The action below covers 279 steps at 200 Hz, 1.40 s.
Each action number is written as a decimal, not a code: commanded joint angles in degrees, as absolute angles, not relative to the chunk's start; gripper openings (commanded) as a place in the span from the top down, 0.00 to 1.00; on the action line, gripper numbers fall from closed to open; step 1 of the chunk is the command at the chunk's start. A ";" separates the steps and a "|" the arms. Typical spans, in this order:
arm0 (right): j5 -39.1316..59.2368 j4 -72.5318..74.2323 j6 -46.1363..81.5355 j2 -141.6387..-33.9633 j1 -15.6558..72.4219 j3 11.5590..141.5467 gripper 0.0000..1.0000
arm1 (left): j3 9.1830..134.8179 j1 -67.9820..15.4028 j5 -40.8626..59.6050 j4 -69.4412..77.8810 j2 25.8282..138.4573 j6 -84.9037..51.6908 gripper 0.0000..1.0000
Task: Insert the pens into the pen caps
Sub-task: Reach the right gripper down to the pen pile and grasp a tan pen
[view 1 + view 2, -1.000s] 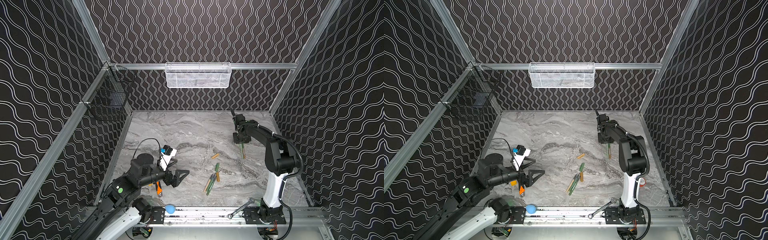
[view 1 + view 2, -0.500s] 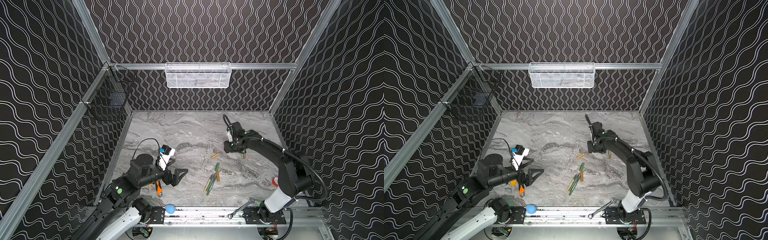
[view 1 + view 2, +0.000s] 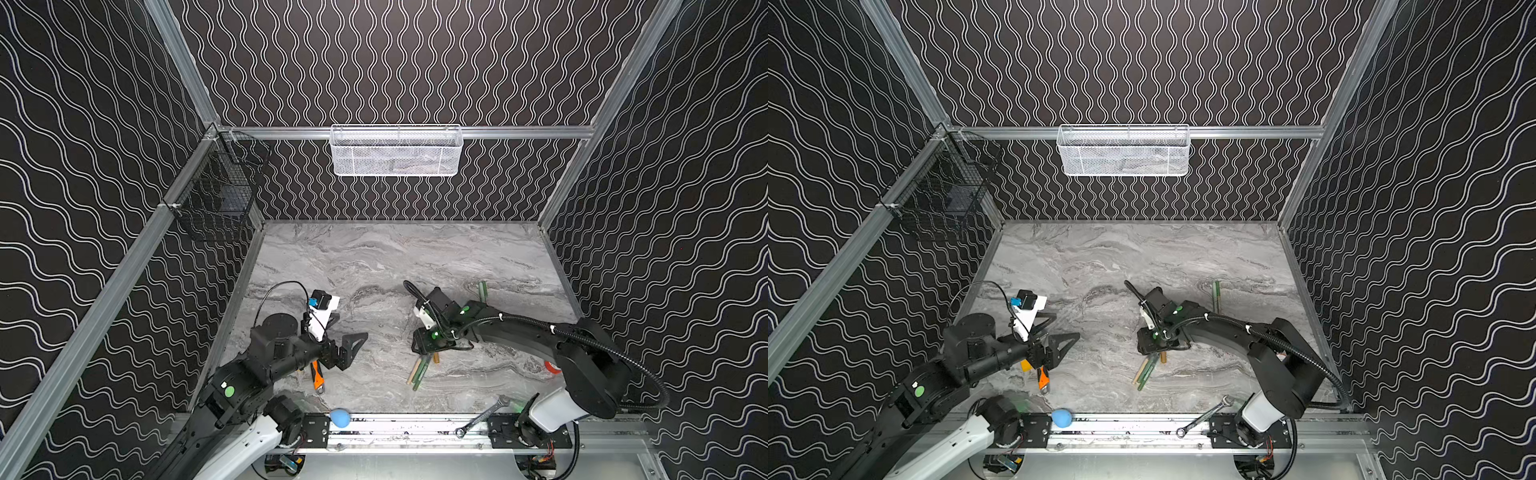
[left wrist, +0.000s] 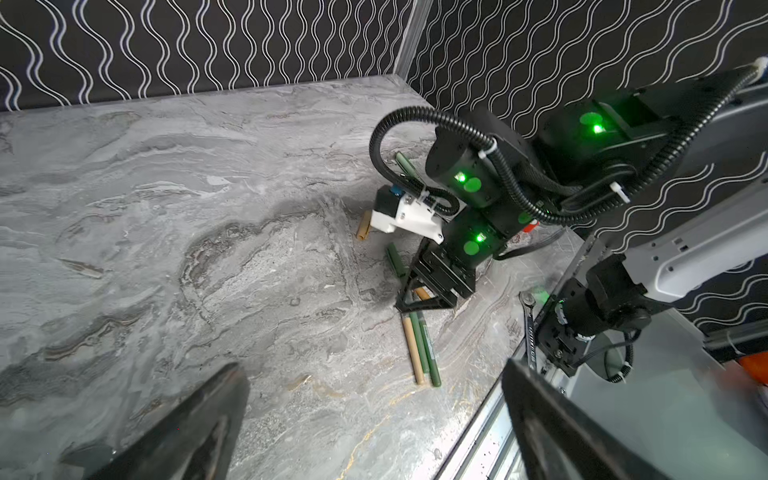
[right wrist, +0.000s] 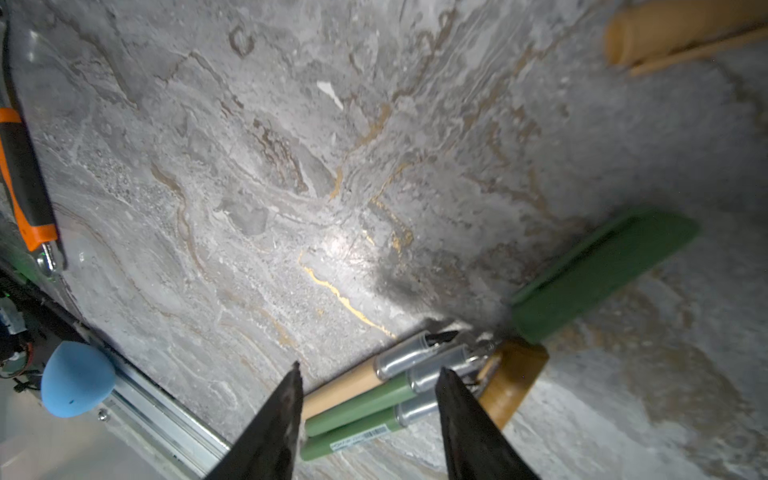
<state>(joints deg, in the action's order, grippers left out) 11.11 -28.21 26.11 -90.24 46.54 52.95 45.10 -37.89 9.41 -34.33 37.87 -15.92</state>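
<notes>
Hovering over three uncapped pens [image 5: 361,403], one tan and two green slim sticks side by side on the grey marble table [image 5: 291,166], the right gripper [image 5: 370,370] has its jaws apart, grasping nothing. A stubby green cap [image 5: 602,274] and a tan cap [image 5: 515,374] lie by their tips, so the capping of these three is all left to do. The left gripper [image 4: 372,365] is spread wide and empty.

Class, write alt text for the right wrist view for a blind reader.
The open right gripper hangs over three uncapped pens, one tan, two green, lying together on a grey marble table. A green cap and a tan cap lie by their tips.
</notes>
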 commanded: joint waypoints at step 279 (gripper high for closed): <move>10.26 -30.01 30.18 -94.99 50.23 54.29 0.52 | 45.43 -36.72 8.18 -33.98 35.16 -14.52 0.01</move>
